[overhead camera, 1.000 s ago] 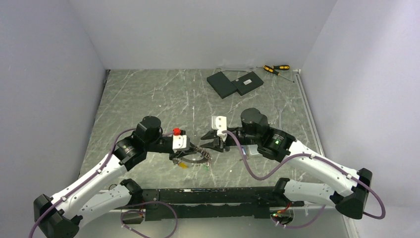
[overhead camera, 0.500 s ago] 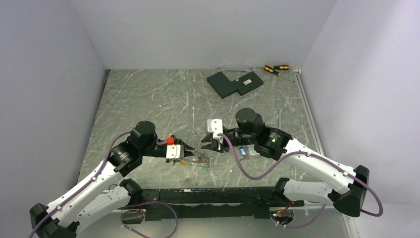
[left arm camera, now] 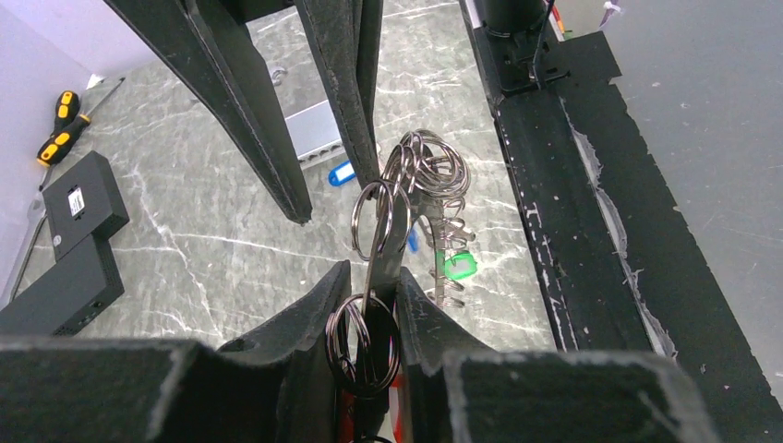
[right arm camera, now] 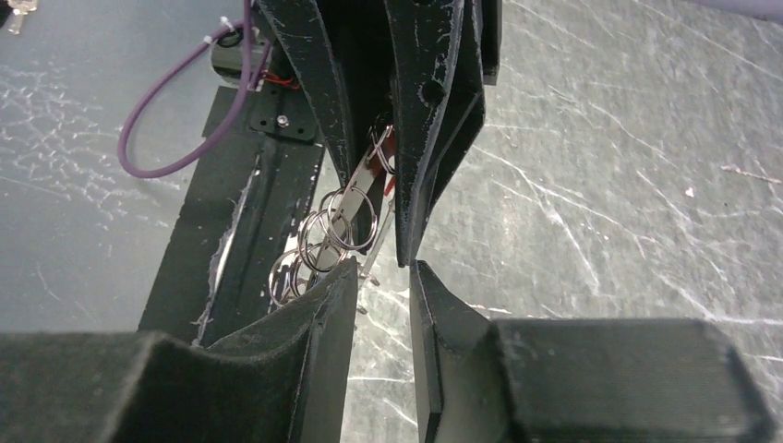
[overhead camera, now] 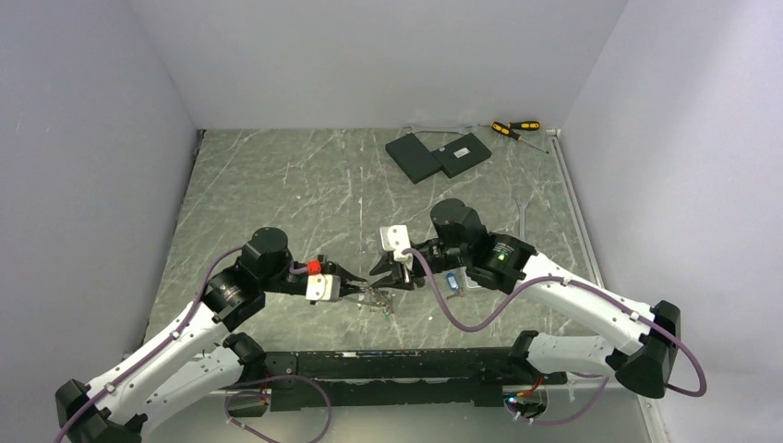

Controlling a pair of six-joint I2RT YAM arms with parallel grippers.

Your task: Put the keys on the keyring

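**A:** Eyes on the keyring [left arm camera: 420,171] — a bunch of thin steel loops linked together, down at six o'clock above the marble table [overhead camera: 277,185], right between the two arms.

**B:** Green-tagged key [left arm camera: 457,268] at five o'clock of the bunch, blue-tagged key [left arm camera: 342,173] at three o'clock.

**A:** Left gripper [left arm camera: 371,277], on the nine o'clock side, has its jaws almost together, pinching the nearest loops.

**B:** Right gripper [right arm camera: 383,268], on the three o'clock side — jaws a narrow slit apart, nothing clamped. One finger [left arm camera: 355,111] looks to brush the loops.
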